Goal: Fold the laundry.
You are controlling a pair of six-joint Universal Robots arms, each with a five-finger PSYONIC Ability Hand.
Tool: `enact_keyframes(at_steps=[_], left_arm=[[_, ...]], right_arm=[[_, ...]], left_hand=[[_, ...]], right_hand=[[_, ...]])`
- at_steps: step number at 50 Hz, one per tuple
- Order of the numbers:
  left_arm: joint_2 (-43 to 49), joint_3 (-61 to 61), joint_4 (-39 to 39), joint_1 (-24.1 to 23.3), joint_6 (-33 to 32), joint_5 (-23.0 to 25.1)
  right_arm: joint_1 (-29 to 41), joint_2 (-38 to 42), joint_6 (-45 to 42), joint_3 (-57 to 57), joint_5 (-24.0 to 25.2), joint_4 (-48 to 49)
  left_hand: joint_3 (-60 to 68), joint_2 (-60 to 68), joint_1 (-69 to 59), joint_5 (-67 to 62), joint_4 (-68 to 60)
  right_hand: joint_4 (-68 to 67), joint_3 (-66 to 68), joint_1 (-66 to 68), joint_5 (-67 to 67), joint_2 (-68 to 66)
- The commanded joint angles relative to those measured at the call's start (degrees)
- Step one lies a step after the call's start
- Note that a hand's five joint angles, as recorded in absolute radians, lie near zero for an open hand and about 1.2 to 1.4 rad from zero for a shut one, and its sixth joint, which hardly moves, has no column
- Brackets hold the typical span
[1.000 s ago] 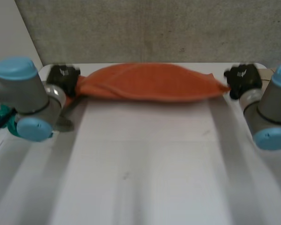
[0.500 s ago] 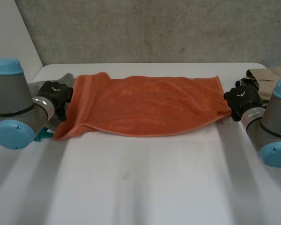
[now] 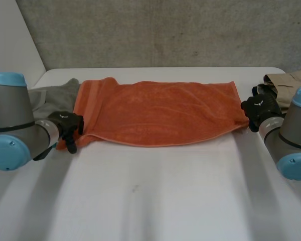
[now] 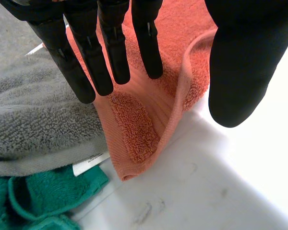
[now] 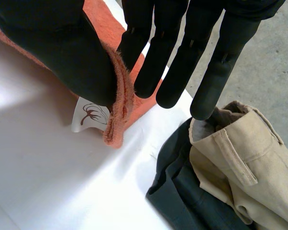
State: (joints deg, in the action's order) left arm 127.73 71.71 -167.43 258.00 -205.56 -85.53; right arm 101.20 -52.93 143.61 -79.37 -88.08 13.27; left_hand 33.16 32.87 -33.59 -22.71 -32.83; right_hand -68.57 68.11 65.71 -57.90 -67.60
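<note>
The orange towel [image 3: 160, 113] is pinched at one corner between the thumb and straight fingers [image 5: 159, 62] of the right hand [image 5: 57, 48]. The left hand [image 4: 110, 48] is held open above the other corner. The towel is laid flat on the table [image 3: 155, 201]. If it is pulled from one side only, it could be bunched up.

Looks like robotics lab: plain white table [image 3: 155, 201], bare concrete wall [image 3: 165, 30] behind, robot arm [image 3: 12, 125] each side.
</note>
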Motion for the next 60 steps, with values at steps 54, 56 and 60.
enact_keyframes(at_steps=[54,56,60], left_arm=[[21.8,-45.8,0.0,-11.2,-20.8,-11.8],[25.2,-51.6,0.3,-11.5,-21.1,-12.6],[30.6,-59.8,2.1,-11.8,-22.9,-13.3]], right_arm=[[-0.9,10.5,-11.4,21.8,-3.4,-4.8],[-0.5,13.4,-12.2,25.2,-4.3,-2.6],[0.4,19.0,-15.1,30.8,-5.1,0.7]], left_hand=[[46.8,47.1,-46.4,-47.3,-47.2],[46.8,47.1,-46.4,-47.3,-47.2],[46.8,47.1,-46.4,-47.3,-47.2]], right_hand=[[-11.4,11.9,14.3,-12.1,-12.4],[-11.4,11.9,14.3,-12.1,-12.4],[-11.4,11.9,14.3,-12.1,-12.4]])
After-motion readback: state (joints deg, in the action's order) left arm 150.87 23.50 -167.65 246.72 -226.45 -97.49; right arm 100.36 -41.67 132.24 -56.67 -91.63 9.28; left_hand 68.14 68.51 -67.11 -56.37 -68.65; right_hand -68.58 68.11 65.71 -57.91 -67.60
